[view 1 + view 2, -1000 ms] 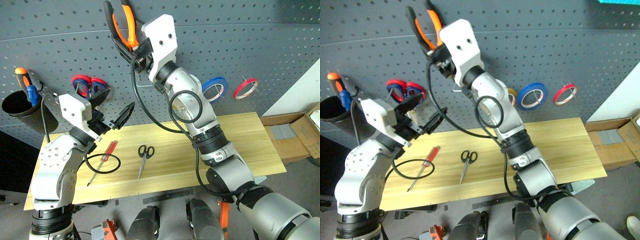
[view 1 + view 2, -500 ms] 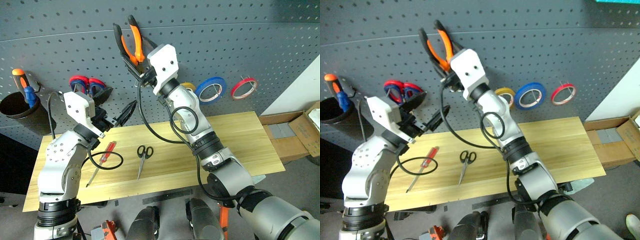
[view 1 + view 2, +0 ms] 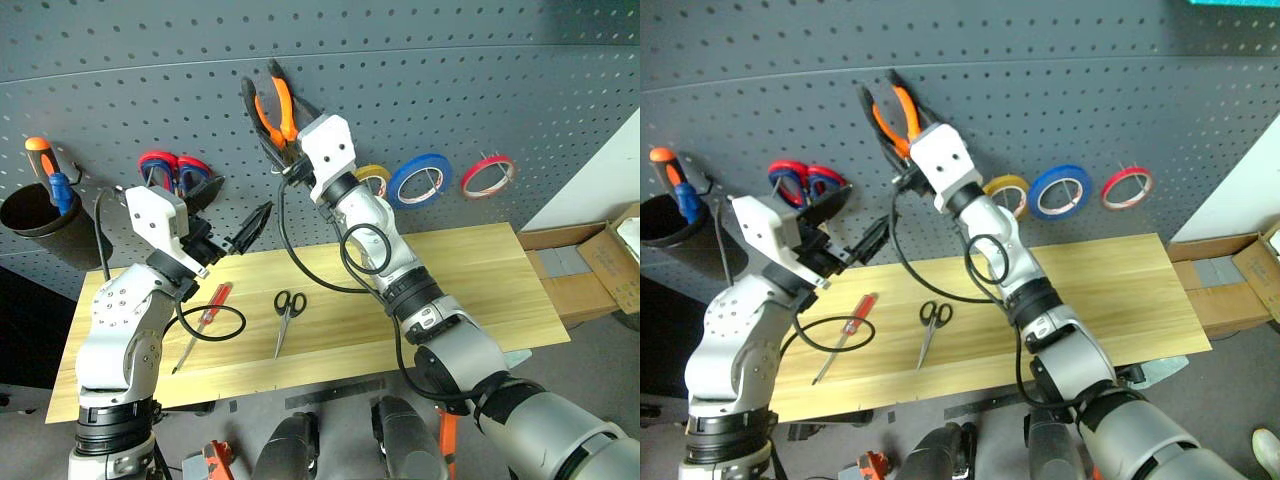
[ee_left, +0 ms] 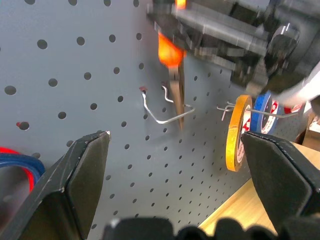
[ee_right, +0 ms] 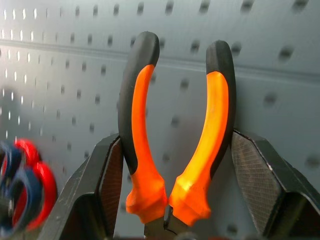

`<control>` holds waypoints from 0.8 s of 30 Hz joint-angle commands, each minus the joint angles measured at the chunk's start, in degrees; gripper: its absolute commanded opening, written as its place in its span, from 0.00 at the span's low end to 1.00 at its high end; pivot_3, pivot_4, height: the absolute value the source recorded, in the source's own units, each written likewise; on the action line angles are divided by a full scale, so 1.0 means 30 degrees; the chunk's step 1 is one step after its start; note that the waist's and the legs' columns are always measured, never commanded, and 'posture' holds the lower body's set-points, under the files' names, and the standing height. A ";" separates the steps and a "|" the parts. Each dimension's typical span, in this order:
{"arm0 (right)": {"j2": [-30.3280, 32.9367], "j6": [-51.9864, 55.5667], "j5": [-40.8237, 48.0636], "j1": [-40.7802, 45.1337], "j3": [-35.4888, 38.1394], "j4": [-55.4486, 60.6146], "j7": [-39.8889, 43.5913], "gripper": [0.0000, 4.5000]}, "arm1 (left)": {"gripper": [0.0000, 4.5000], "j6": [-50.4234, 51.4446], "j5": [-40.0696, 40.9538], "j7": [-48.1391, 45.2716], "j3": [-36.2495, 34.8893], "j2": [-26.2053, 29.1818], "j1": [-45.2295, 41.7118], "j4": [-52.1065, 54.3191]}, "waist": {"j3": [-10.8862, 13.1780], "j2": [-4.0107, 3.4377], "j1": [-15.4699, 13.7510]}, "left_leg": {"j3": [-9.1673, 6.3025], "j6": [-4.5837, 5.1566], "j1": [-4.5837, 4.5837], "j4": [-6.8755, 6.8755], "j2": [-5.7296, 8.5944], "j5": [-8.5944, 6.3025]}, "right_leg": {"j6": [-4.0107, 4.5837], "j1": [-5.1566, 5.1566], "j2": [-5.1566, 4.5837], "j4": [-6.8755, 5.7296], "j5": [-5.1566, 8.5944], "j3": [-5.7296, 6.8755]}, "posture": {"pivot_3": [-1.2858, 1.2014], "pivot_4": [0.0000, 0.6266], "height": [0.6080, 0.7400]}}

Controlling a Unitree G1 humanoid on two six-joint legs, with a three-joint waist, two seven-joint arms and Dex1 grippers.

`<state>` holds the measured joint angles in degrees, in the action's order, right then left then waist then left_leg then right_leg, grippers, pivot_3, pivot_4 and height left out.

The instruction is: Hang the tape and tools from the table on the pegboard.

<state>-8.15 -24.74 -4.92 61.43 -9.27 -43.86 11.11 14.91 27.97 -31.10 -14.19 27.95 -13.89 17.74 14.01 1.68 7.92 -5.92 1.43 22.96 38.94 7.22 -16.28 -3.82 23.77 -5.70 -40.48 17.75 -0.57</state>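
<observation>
The orange-and-black-handled pliers [image 3: 271, 108] stand handles-up against the dark grey perforated pegboard [image 3: 480, 80], pinched across the spread handles by the right gripper [image 5: 165, 200]; a good hang probably means easing their nose onto the bare bent wire hook [image 4: 162, 111] just beneath (slowly, keeping them flat to the panel) before letting go. The left gripper [image 4: 180, 150] waits spread wide and empty over the light yellowish wooden table [image 3: 480, 290], and no brand, label or writing can be read anywhere.

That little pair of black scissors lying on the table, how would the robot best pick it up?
Probably from straight above, closing the pincer across the slim shut blades just below the black handle loops. The scissors lie flat on the table, handles toward the pegboard, so only their narrow width offers a pinch. The open left pincer hovers nearest.
</observation>
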 commanded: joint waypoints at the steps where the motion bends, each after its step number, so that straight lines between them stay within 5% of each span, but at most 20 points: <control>1: -0.0107 0.0606 -0.0156 0.0080 0.0112 0.0270 -0.0415 0.64 | 1.00 -0.0317 0.0232 -0.0087 -0.0456 0.0093 0.0004 0.0354 | 0.0000 0.0000 -0.0001 | 0.0000 -0.0002 -0.0001 0.0002 0.0000 0.0001 | 0.0000 0.0000 0.0000 -0.0017 0.0000 -0.0002 | 0.50 0.31 1.00; 6: 0.0204 0.1610 -0.0101 -0.0308 0.0319 0.1163 -0.0327 0.64 | 1.00 -0.0339 0.0149 -0.0081 -0.0292 0.0037 -0.0172 0.0154 | -0.0001 0.0002 -0.0027 | -0.0002 -0.0048 -0.0008 0.0027 0.0001 0.0034 | 0.0002 0.0004 0.0002 -0.0109 0.0000 -0.0014 | 0.49 0.31 1.00; 11: 0.0650 0.3687 -0.0079 -0.0920 0.0323 0.3018 -0.0079 0.99 | 1.00 0.0222 0.0401 0.0111 -0.0134 -0.0126 -0.0030 0.0245 | -0.0003 0.0005 -0.0098 | -0.0020 -0.0105 -0.0010 0.0032 -0.0042 0.0080 | 0.0075 0.0008 0.0063 -0.0127 -0.0043 -0.0031 | 0.49 0.32 1.00; 18: 0.2501 0.9657 0.1358 -0.2568 0.0632 1.1218 0.2332 1.00 | 1.00 0.1538 -0.0065 0.1181 0.0250 -0.0268 0.0720 0.0702 | -0.0003 0.0005 -0.0579 | 0.0011 -0.0192 -0.0001 0.0022 -0.0228 0.0130 | 0.0202 0.0067 0.0234 -0.0127 -0.0121 -0.0041 | 0.49 0.32 1.00; 24: 0.5498 1.7693 0.7532 -0.3268 0.3056 1.7931 0.5815 1.00 | 1.00 0.4106 -0.0519 0.2105 0.1313 -0.0056 0.1702 0.1105 | -0.0003 0.0005 -0.0631 | 0.0063 -0.0206 0.0014 -0.0010 -0.0280 0.0126 | 0.0213 0.0093 0.0262 -0.0120 -0.0127 -0.0073 | 0.48 0.33 1.00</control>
<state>6.91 21.38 10.80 52.11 -2.29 3.20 25.23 25.89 26.81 -25.43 -10.92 27.29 -9.37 18.06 14.01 1.70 6.03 -5.73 0.81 23.01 38.89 6.38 -15.90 -3.18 24.05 -4.91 -40.83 17.37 -0.80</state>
